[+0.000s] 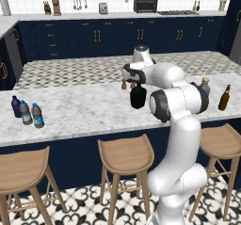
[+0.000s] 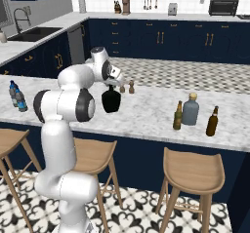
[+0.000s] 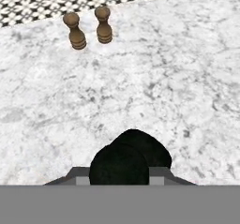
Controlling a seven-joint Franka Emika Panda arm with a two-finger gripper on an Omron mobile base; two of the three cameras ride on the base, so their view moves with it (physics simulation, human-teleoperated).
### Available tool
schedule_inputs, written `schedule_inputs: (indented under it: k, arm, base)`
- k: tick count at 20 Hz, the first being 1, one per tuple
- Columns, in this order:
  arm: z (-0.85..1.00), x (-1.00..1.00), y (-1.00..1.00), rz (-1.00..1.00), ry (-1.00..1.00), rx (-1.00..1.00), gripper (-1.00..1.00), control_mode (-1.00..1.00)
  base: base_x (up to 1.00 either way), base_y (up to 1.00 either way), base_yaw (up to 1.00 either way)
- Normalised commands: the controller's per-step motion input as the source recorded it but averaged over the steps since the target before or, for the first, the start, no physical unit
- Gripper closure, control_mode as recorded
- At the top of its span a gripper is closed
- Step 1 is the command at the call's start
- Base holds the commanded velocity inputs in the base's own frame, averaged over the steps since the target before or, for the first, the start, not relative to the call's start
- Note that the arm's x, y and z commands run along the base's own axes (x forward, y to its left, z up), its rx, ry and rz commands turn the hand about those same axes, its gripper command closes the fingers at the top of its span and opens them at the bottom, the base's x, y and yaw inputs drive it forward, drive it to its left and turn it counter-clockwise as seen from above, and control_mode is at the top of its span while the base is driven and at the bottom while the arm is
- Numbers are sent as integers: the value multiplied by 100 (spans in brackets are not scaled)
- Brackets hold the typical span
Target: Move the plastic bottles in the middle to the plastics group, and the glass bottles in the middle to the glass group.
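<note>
Tool [image 2: 111, 87] pinching black bottle [image 2: 111, 102] by neck, off desk [image 2: 146, 112]; glass group [image 2: 190, 110] still to reach, rest sorted

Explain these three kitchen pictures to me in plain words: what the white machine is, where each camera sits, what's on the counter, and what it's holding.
The white machine is a robot arm on a base that can drive, in a computer-rendered kitchen. Two cameras ride behind it, one to its left and one to its right, both looking over it at the marble counter. The third sits on the hand and looks down along the claw.

The claw is gripping the neck of a squat black bottle, which looks lifted just off the counter.

At one end stand three small plastic bottles: one dark blue, two clear with blue labels. At the other end stand glass bottles: an olive-green bottle, a grey-blue bottle with a tan stopper and a brown bottle. Two small brown shakers stand behind the claw.
</note>
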Motion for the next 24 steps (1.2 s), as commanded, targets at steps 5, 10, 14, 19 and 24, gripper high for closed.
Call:
schedule_inputs:
  k: [5, 10, 14, 19, 24]
  arm:
    - [0, -55, -72, -8, -5, 1, 100, -100]
    - [9, -19, -79, 1, -13, 1, 100, -100]
    - [49, -1, -67, 9, -1, 0, 100, -100]
    - [25, 16, -53, 7, 4, 0, 100, -100]
    - [-1, 18, -31, 0, 15, 0, 100, -100]
  base:
    - [0, 0, 0]
    - [0, 0, 0]
    - [0, 0, 0]
    - [0, 0, 0]
    - [0, 0, 0]
